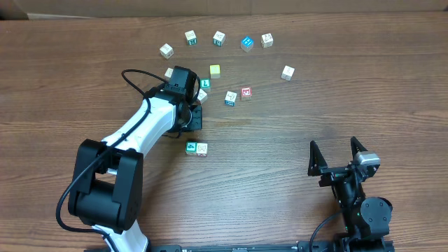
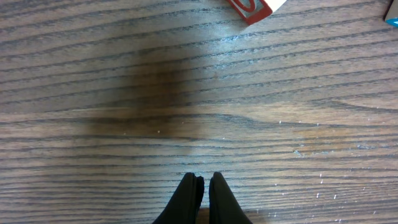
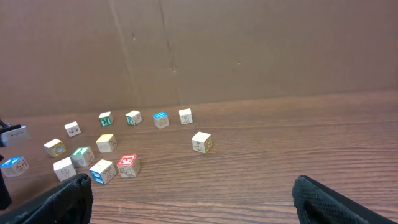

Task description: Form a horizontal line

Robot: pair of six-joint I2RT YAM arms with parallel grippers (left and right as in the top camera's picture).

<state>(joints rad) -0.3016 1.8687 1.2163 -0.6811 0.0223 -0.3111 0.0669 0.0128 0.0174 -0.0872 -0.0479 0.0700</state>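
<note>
Small wooden letter cubes lie scattered over the far half of the table. Two cubes, teal-faced [image 1: 190, 147] and white [image 1: 201, 148], sit touching side by side. My left gripper [image 1: 196, 117] is just above them in the overhead view, shut and empty over bare wood [image 2: 204, 182]. A red-faced cube [image 2: 255, 7] and a blue cube's corner [image 2: 392, 17] show at its view's top edge. My right gripper [image 1: 337, 155] is open and empty at the near right, far from the cubes [image 3: 199, 199].
A loose arc of cubes runs along the back, from a white cube [image 1: 166, 50] to a blue cube [image 1: 246, 43] and another white cube [image 1: 288, 72]. A yellow-green cube [image 1: 215, 70], a red cube [image 1: 246, 92] and a blue-sided cube [image 1: 230, 98] lie mid-table. A cardboard wall [image 3: 199, 50] stands behind.
</note>
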